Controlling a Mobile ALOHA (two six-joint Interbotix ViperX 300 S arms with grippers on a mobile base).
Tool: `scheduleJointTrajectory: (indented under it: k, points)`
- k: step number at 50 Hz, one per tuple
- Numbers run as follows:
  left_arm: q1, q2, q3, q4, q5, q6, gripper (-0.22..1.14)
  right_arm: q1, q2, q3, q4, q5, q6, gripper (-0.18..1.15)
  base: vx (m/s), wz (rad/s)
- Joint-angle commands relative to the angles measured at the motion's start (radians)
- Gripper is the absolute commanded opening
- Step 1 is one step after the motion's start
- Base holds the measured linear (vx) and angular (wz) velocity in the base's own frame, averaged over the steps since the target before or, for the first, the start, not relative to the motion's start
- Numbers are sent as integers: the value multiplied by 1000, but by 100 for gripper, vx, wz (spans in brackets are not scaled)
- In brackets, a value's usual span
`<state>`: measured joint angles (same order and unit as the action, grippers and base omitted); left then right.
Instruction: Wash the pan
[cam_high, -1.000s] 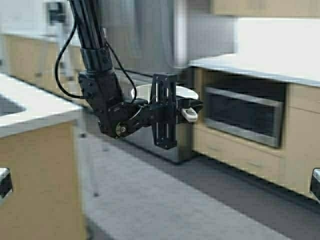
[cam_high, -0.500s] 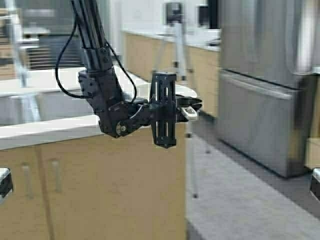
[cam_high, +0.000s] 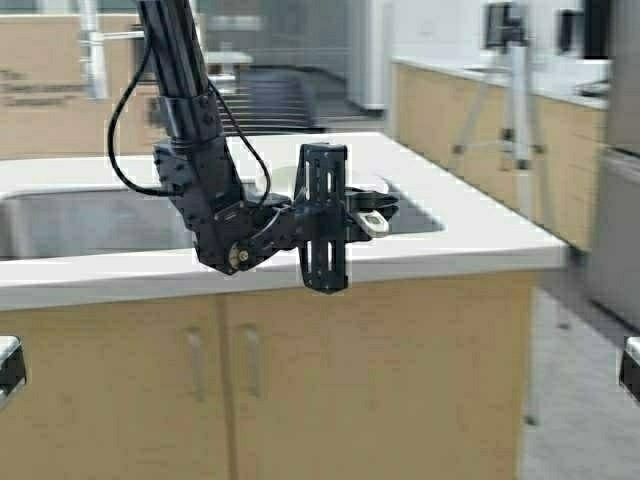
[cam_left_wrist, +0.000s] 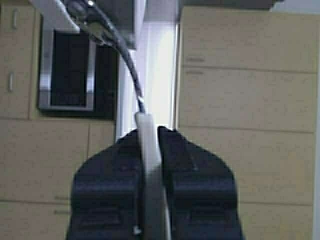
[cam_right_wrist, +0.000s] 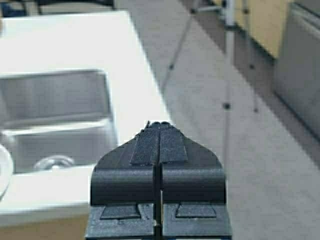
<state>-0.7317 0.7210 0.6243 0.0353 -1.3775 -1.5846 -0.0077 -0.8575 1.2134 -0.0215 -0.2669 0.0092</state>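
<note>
Pan (cam_high: 290, 180) carried in left hand (cam_high: 368, 213), above counter (cam_high: 470, 240) edge.
Left hand clamps the cream handle (cam_left_wrist: 149, 165), pan held mid-scene near the sink (cam_high: 70, 215). Right hand (cam_right_wrist: 159, 131) pressed closed, empty, held up high.

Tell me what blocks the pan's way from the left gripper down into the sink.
Nothing visible does. The left gripper holds the pan by its handle above the counter, and the sink basin beside it lies open.

A white surface (cam_high: 470, 240) with a steel sink (cam_high: 80, 215) is set over tan cabinets (cam_high: 300, 380); a tripod (cam_high: 505, 90) is seen behind, on grey floor (cam_high: 580, 420).
</note>
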Motion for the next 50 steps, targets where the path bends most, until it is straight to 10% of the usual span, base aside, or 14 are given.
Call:
scheduleJointTrajectory:
  k: [1,50]
  points:
    - [17,-34,-9,8,-20,12,2,0,3,-20,0,-5,2,7,17,48]
    - [276,150,-468,383,270,-232,3,0,-29,-3,14,31,71,7,17,29]
